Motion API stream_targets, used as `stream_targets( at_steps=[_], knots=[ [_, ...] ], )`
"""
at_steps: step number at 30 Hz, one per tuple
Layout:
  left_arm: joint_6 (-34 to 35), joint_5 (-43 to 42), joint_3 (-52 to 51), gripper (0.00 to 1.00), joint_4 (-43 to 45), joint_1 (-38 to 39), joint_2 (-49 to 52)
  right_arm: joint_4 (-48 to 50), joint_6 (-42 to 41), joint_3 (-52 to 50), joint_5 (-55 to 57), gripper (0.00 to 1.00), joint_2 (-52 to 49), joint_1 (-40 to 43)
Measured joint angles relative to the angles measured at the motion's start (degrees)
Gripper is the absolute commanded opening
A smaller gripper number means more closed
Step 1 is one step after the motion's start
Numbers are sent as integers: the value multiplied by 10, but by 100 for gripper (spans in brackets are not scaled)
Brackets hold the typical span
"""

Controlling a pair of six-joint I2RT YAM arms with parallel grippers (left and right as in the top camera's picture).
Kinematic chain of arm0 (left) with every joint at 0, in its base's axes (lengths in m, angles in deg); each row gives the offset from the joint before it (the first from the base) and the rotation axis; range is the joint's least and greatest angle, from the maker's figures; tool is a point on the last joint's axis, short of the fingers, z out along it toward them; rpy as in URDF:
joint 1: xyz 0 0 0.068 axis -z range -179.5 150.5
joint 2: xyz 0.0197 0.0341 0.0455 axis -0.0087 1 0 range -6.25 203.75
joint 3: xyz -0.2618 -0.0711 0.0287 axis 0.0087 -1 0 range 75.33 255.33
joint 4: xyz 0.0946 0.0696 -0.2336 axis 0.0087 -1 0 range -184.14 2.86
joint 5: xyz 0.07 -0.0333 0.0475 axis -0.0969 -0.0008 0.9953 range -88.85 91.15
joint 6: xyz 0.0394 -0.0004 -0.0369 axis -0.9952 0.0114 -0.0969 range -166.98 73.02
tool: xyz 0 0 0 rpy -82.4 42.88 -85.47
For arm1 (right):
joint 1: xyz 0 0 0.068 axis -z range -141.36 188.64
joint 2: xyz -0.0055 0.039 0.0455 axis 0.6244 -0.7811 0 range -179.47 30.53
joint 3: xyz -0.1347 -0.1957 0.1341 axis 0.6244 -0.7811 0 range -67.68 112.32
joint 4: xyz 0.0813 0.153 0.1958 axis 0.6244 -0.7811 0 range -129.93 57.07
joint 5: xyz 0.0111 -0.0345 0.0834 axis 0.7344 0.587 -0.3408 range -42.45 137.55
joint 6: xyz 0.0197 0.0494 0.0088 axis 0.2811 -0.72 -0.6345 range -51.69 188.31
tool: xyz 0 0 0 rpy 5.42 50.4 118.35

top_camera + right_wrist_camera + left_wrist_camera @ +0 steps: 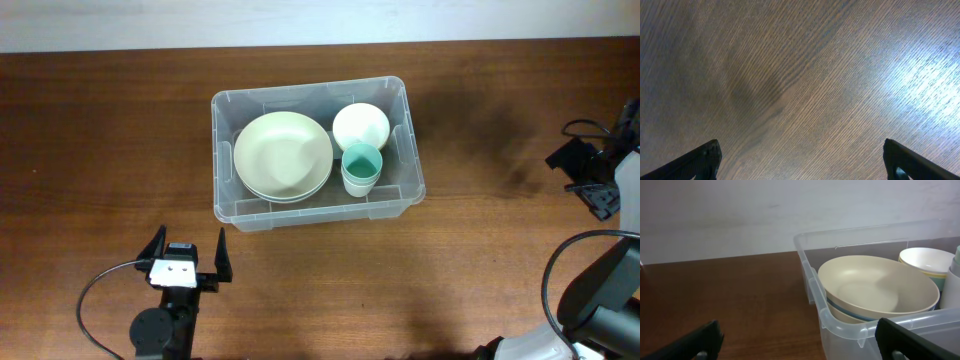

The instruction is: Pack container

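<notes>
We hold both jaws wide apart and empty, left gripper (190,246) by the near edge of the table (100,150), right gripper (801,152) by its right edge, container (312,90) mid-table.

Container (812,287) — right end off-frame in the left wrist view

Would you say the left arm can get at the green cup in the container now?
Probably yes. The container is lidless, the left gripper is open just before it, and the cup stands upright. The large bowl and small bowl close beside it may crowd the grasp.
</notes>
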Motion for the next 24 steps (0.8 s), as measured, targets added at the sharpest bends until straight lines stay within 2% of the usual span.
stream_targets(
  at_steps=[20, 24],
  knots=[
    [0, 0, 0, 99, 0, 0, 0, 0, 0, 0, 2, 99, 2, -3],
    [0, 0, 0, 99, 0, 0, 0, 0, 0, -3, 16, 99, 40, -18]
  ],
)
